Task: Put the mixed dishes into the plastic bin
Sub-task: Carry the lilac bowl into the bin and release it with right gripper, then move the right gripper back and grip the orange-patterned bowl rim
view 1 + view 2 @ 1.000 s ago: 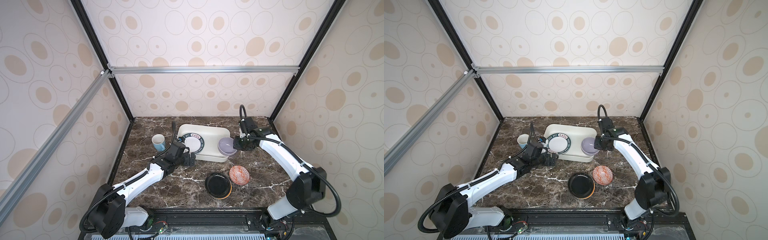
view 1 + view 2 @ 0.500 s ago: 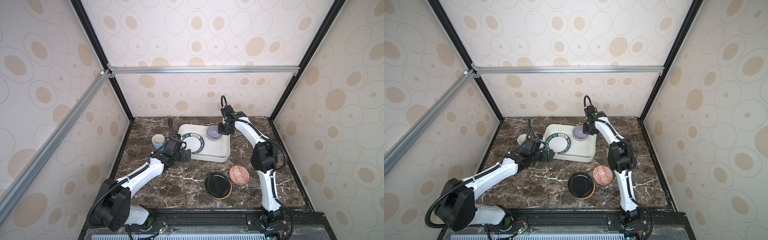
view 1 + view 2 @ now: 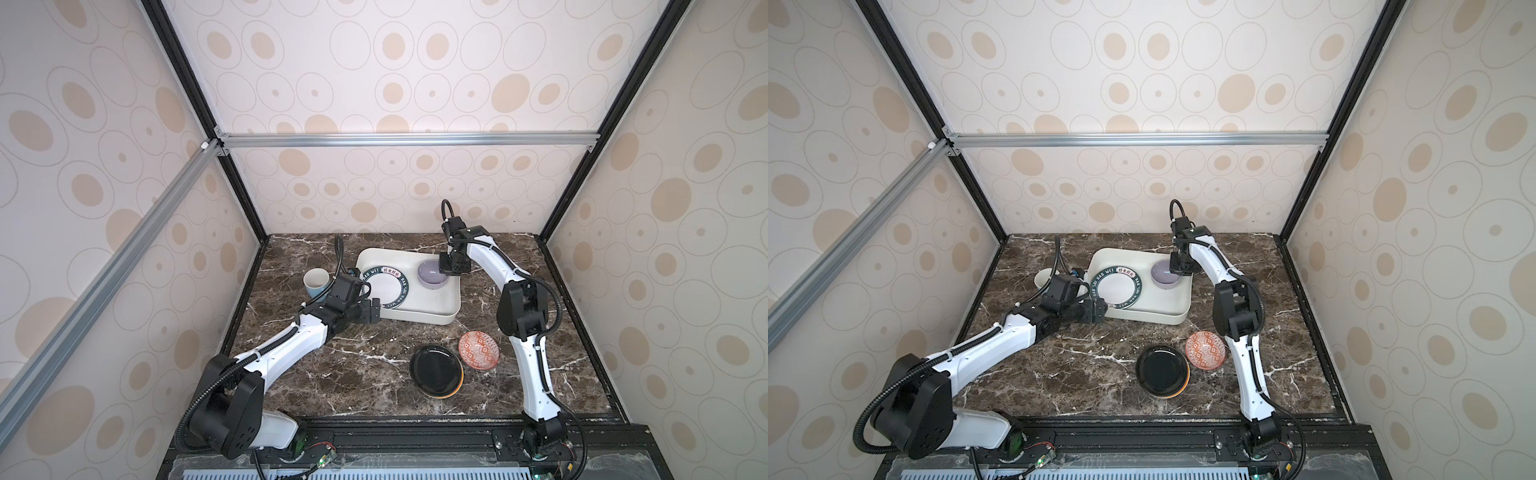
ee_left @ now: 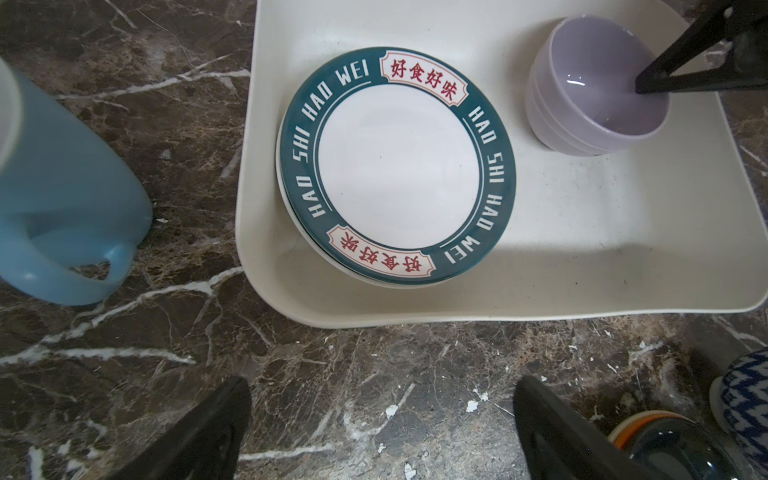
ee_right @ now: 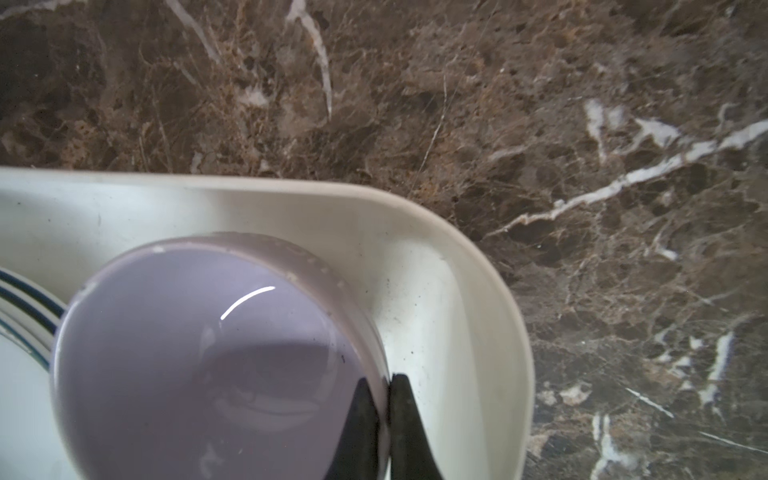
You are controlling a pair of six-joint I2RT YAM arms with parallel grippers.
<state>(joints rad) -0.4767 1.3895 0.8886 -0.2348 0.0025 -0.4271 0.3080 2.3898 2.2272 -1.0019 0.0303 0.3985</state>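
Currently within the off-white shallow rectangular plastic bin: a white round plate with dark green printed rim and, beside it, a small lilac bowl. Pinched on that bowl's wall, one finger inside and one outside: the right end effector. Spread wide and holding nothing, just before the bin's near wall: the left end effector. Outside, on the brown marble tabletop: light-blue mug, glossy black round plate, red-patterned bowl.

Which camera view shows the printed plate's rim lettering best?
The left wrist view: the printed plate lies whole and close, lettering readable. In both top views the plate is small, its words barely legible. The right wrist view catches only a rim sliver.
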